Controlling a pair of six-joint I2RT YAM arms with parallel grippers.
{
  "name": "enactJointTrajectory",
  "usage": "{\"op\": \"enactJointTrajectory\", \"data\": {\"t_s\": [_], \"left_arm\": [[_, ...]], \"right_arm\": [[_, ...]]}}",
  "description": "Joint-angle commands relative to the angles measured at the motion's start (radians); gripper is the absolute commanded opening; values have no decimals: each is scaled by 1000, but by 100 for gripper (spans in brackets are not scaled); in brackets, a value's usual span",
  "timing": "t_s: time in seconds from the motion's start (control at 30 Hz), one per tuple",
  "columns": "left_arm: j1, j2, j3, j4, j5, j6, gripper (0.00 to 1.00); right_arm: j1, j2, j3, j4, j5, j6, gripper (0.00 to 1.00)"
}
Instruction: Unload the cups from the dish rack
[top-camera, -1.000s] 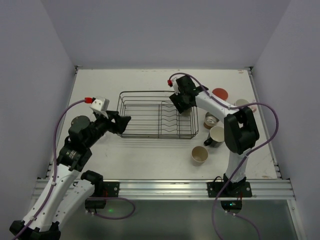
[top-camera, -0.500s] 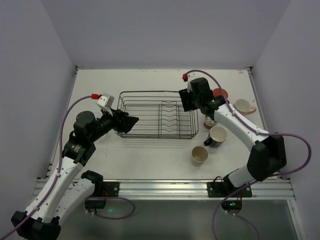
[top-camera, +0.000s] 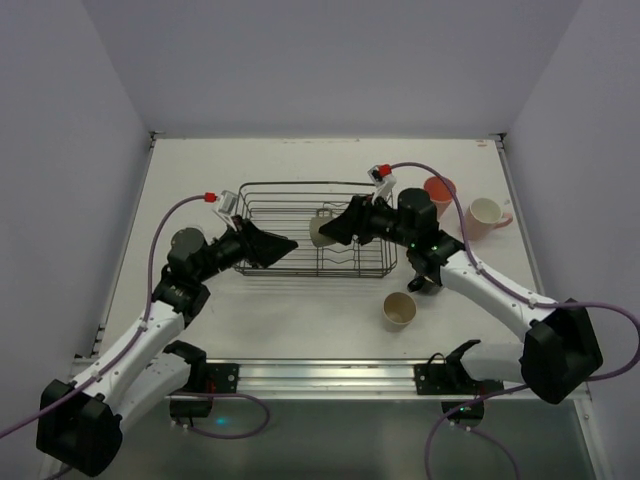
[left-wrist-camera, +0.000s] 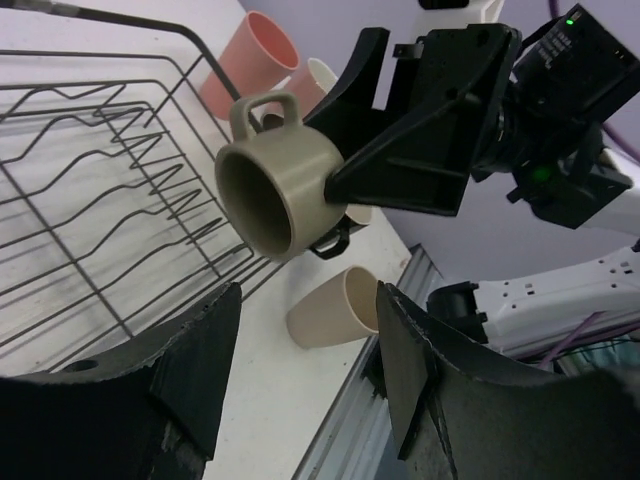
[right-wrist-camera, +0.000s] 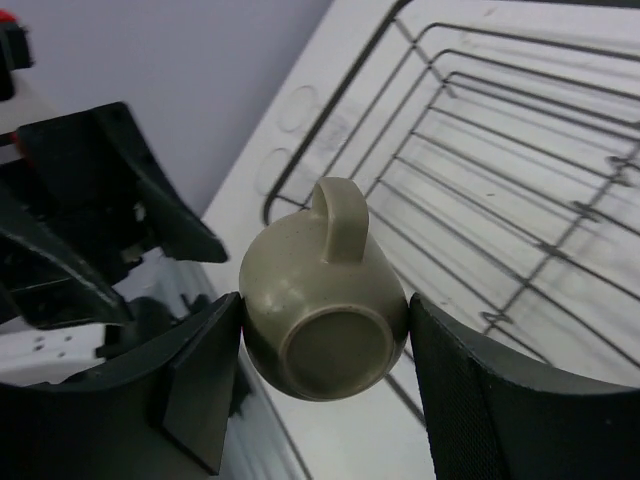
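Aloft: small grey-olive handled ceramic mug (left-wrist-camera: 275, 190)

We see the right gripper (right-wrist-camera: 325, 370) clamped on the mug's round body, holding it sideways above the middle of the dark wire dish rack (top-camera: 290, 185). The left gripper (top-camera: 277, 243) faces its mouth, jaws apart, empty.

A robotics lab test cell is indicated — a white tabletop (top-camera: 250, 310) is boxed in by bare grey walls (top-camera: 330, 70), two arms (top-camera: 130, 345) are bolted to an aluminium rail (top-camera: 330, 372) at its near edge and trailed by purple cables (top-camera: 156, 250) — with a wire dish rack (top-camera: 290, 225) and loose cups (top-camera: 399, 311) set out.
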Motion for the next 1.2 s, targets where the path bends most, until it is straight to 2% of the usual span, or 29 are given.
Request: {"op": "enactJointTrajectory", "data": {"t_s": [0.0, 0.13, 0.3, 0.4, 0.43, 0.53, 0.6, 0.67, 0.7, 0.87, 1.0, 1.17], "left_arm": [[-35, 23, -6, 180, 48, -102, 60], [-58, 31, -6, 192, 28, -98, 57], [-62, 27, -6, 177, 16, -85, 52], [-63, 20, -7, 181, 16, -74, 40], [-63, 19, -4, 180, 16, -72, 26], [-63, 8, 10, 143, 16, -49, 7], [-63, -7, 20, 103, 10, -16, 1], [-63, -35, 28, 43, -4, 10, 0], [-63, -46, 30, 25, -10, 32, 0], [-63, -90, 37, -75, -43, 73, 0], [-63, -107, 80, -208, -84, 170, 0], [-63, -122, 165, -444, -96, 283, 0]], "right_arm": [[51, 2, -19, 334, -166, 179, 20], [114, 74, -4, 396, -189, 222, 20], [128, 121, -10, 506, -233, 304, 20], [133, 157, -7, 534, -238, 340, 21], [133, 163, -16, 550, -236, 353, 23], [134, 183, -34, 626, -232, 414, 27], [134, 197, -36, 664, -235, 454, 36], [134, 204, -37, 693, -245, 491, 48], [133, 210, -39, 716, -249, 500, 50], [133, 223, -36, 764, -272, 541, 54], [128, 186, -48, 742, -259, 514, 61], [108, 71, -83, 628, -213, 405, 82]]}}
